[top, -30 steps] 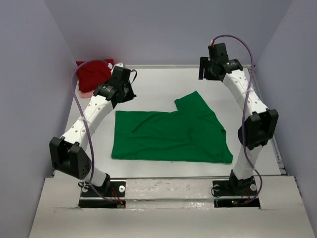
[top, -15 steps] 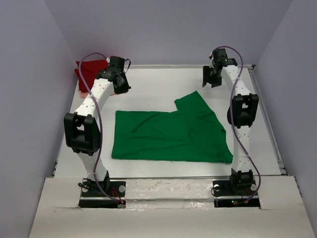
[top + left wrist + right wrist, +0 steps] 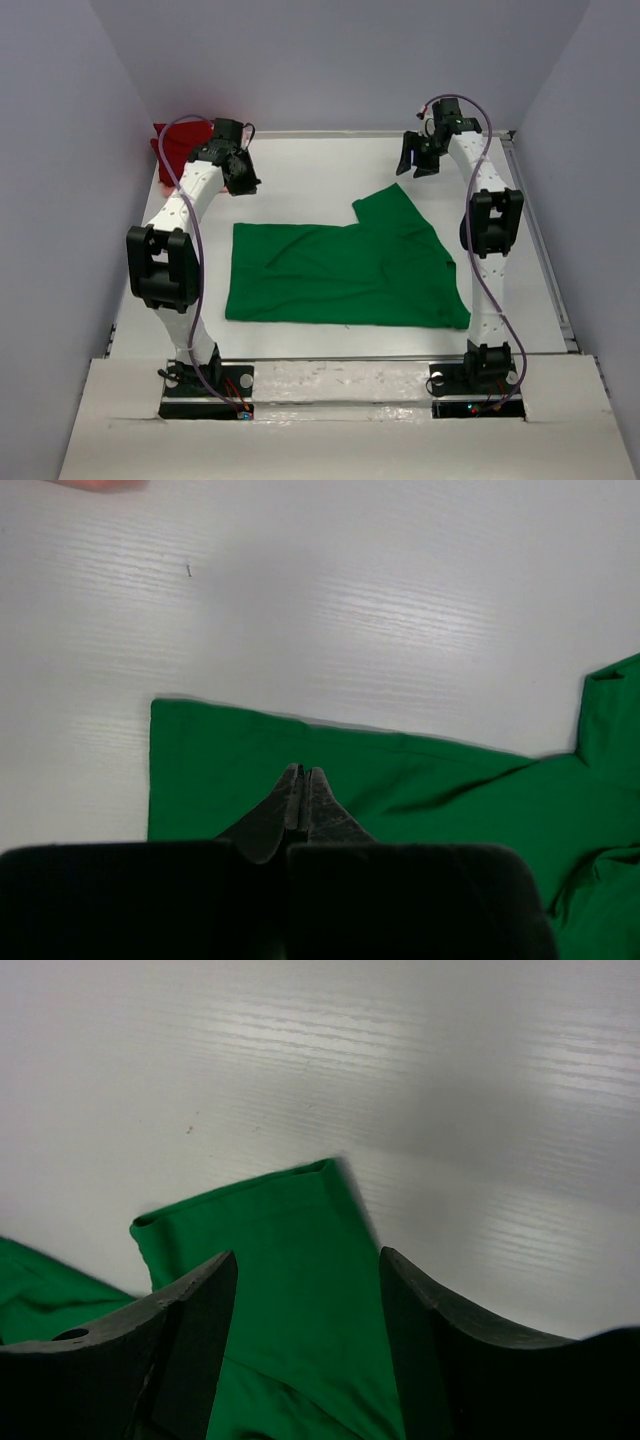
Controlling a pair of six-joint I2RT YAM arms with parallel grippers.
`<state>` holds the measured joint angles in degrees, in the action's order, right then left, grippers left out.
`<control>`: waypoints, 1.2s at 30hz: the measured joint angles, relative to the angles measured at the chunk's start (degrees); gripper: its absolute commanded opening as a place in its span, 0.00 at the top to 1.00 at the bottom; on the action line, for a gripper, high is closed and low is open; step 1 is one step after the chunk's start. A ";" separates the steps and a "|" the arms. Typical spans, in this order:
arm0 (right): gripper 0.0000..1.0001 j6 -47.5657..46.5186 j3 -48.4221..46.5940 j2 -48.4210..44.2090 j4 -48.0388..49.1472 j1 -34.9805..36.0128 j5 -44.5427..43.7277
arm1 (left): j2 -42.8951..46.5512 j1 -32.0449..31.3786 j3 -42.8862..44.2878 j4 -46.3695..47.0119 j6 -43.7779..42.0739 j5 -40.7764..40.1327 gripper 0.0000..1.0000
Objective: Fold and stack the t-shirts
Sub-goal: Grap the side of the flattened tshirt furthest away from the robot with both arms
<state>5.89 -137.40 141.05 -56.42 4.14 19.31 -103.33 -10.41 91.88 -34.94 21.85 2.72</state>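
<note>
Green t-shirt [image 3: 340, 275] lies flat mid-table, with one sleeve [image 3: 270, 1210] sticking out at its 1 o'clock corner. Dark red t-shirt [image 3: 178, 135] is bunched in the table's 10 o'clock corner, well apart from the green one. We see a pink smear [image 3: 95, 483] at the top edge of the left wrist view. It may be the third shirt, but it's too blurred to say.

Right claw [image 3: 415, 160] hangs over that sleeve, jaws wide apart, nothing in them. Left claw [image 3: 243, 180] hovers off the shirt's 11 o'clock corner, jaws pressed together, empty.

We judge the step in hand is folding the green shirt, sleeve first. To do it well, bring the right claw down on the sleeve hem and pinch the cloth cleanly. Lift low and carry toward 7 o'clock so the sleeve lands inside the body outline. Left claw must open before it can take the 11 o'clock corner. Wrinkles cross the middle, so pull taut before creasing.

Table [image 3: 320, 170] is white and smooth with faint grain and some glare, so cloth should slide easily. Plain grey walls [image 3: 60, 150] close in on three sides and sit tight by the red shirt.
</note>
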 measured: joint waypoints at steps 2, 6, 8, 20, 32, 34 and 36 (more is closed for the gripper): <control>0.35 0.09 0.00 0.24 0.09 -0.35 1.73 | 0.00 0.52 -0.68 -0.04 -0.15 0.55 1.00; 0.35 0.39 0.00 1.62 0.33 -0.50 3.54 | 0.00 1.16 -0.79 0.13 -0.35 1.22 1.00; 0.35 0.57 0.00 2.47 0.33 -0.59 3.89 | 0.00 1.16 -0.79 0.17 -0.35 1.53 1.00; 0.38 2.08 -0.98 6.82 0.52 -1.55 5.55 | 0.83 1.16 -2.49 1.05 -0.39 2.62 1.00; 0.44 3.43 -1.75 7.72 1.27 -1.55 6.95 | 1.40 1.18 -3.41 0.81 -0.24 -1.05 1.00; 0.47 3.65 -1.75 7.74 1.33 -1.55 7.19 | 1.51 1.46 -3.65 0.85 -0.09 -2.36 1.00; 0.53 4.07 -1.75 7.74 1.57 -1.55 7.67 | 1.68 1.64 -4.09 0.72 0.09 -3.39 1.00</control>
<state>9.96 -139.15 148.79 -54.85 2.59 26.98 -101.65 -8.78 87.79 -34.22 21.93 -0.67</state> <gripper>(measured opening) 0.533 0.010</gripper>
